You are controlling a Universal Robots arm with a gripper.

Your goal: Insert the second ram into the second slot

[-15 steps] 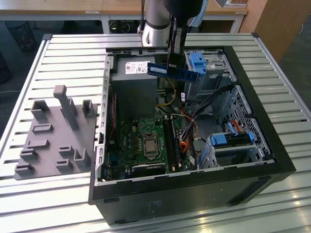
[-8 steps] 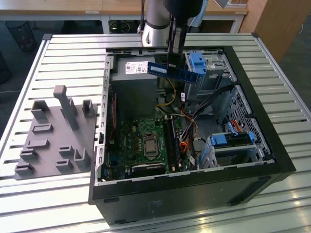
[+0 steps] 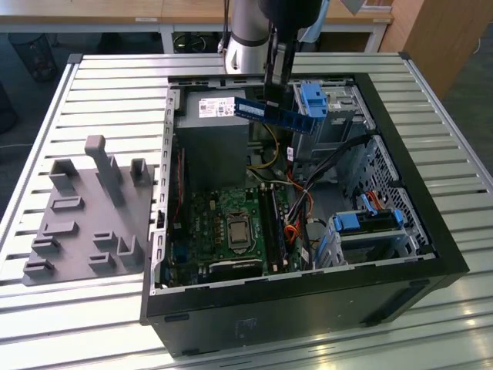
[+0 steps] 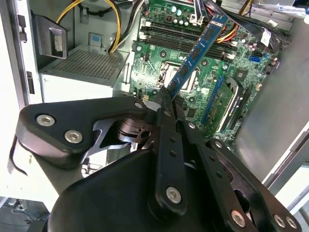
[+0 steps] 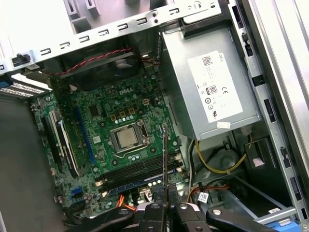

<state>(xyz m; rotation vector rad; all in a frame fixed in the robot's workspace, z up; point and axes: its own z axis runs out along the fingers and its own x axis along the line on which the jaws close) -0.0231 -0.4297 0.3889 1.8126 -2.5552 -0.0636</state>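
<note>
Blue and flat, the thin circuit-board ram stick (image 3: 254, 109) with small dark chips is hanging tilted above the open black metal computer case (image 3: 308, 308) and its green motherboard (image 3: 208, 223). The matte black hand (image 4: 168, 97) is clamping it near its middle.

Counted items: one open computer case (image 3: 308, 308), one slatted metal table (image 3: 100, 85), one green motherboard (image 3: 204, 223), one processor socket (image 3: 236, 230), one power supply (image 5: 212, 82), two light-blue drive clips (image 3: 314, 102), one gripper (image 4: 166, 94), one blue ram stick (image 3: 269, 114), one grey moulded tray (image 3: 77, 231).
</note>
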